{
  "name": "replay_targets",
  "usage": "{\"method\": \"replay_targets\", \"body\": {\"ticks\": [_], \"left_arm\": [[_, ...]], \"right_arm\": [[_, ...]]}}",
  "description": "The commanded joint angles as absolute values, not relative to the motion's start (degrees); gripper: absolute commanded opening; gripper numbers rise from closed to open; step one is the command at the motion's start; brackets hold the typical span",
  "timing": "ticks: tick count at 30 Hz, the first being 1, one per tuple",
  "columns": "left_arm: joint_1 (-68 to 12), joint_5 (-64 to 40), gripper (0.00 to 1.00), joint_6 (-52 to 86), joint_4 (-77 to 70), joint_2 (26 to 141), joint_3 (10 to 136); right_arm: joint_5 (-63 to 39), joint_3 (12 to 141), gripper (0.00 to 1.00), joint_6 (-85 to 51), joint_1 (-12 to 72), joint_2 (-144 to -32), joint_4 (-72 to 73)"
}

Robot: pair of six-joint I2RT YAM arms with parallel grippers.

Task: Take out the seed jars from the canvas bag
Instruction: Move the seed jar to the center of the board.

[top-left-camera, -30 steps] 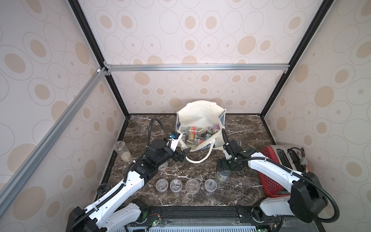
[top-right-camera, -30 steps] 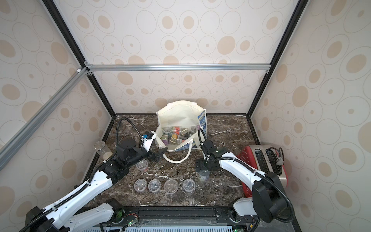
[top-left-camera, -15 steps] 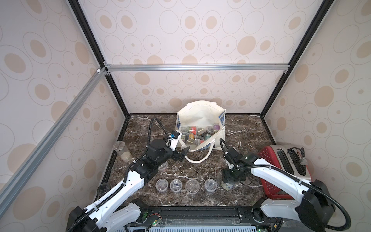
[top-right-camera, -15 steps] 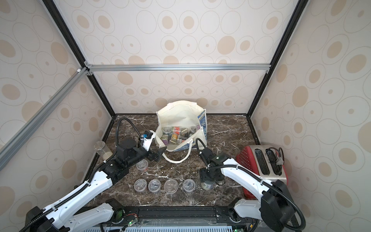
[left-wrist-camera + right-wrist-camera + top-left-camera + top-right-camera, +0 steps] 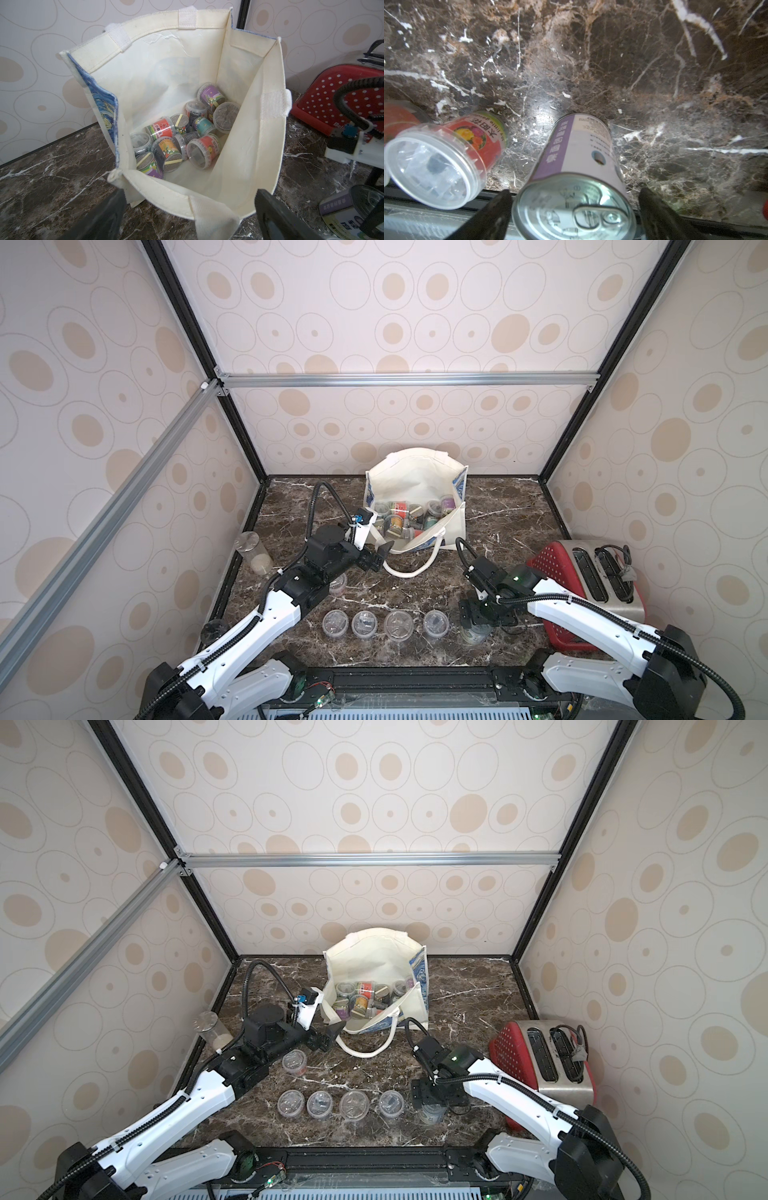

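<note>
Seed jars [image 5: 178,135] lie in a heap at the bottom of the canvas bag [image 5: 166,68]. Several are on their sides, with red, purple and teal labels showing. The bag sits at the back middle of the marble table [image 5: 498,510], tipped with its mouth open toward me. One white strap [image 5: 415,570] loops down onto the table in front of it.

Four more jars [image 5: 363,621] stand in a row near the front edge, lids up. A fifth jar [image 5: 338,583] stands alone, just beside my left arm.

My left gripper [image 5: 377,558] hovers just in front of the bag's near rim, its fingers apart with the bag's white strap between them.

My right gripper [image 5: 574,197] hangs over a can [image 5: 579,158] with a purple-and-white label and a pull-tab lid. The can stands on the table at the right end of the row, just beside the last jar [image 5: 446,158], a red-labelled one. My fingers [image 5: 496,207] are spread wide on either side of the can. A thin gap seems to show at each side, so I am not clamping it.

A red dotted toaster [image 5: 557,572] sits on the table to my right. A tall clear cylinder [image 5: 253,558] with pale grains in its bottom stands at the left edge.
</note>
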State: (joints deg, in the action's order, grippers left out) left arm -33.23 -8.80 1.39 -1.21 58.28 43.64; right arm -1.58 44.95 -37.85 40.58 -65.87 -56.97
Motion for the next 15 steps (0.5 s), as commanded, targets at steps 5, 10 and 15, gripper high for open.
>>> {"method": "replay_targets", "body": {"ticks": [5,10,15], "left_arm": [[-33.35,-2.91,0.98,3.60,3.25,57.01,49.15],[-33.31,1.69,0.98,9.47,5.71,60.98,53.82],[-33.22,4.81,0.98,12.66,6.72,68.06,59.46]], "right_arm": [[4.96,55.70,0.99,-34.97,41.13,-61.80,-63.60],[2.93,67.88,0.95,-24.16,41.24,-62.17,-59.91],[-5.14,82.05,0.91,-16.33,41.55,-71.54,-55.09]]}}
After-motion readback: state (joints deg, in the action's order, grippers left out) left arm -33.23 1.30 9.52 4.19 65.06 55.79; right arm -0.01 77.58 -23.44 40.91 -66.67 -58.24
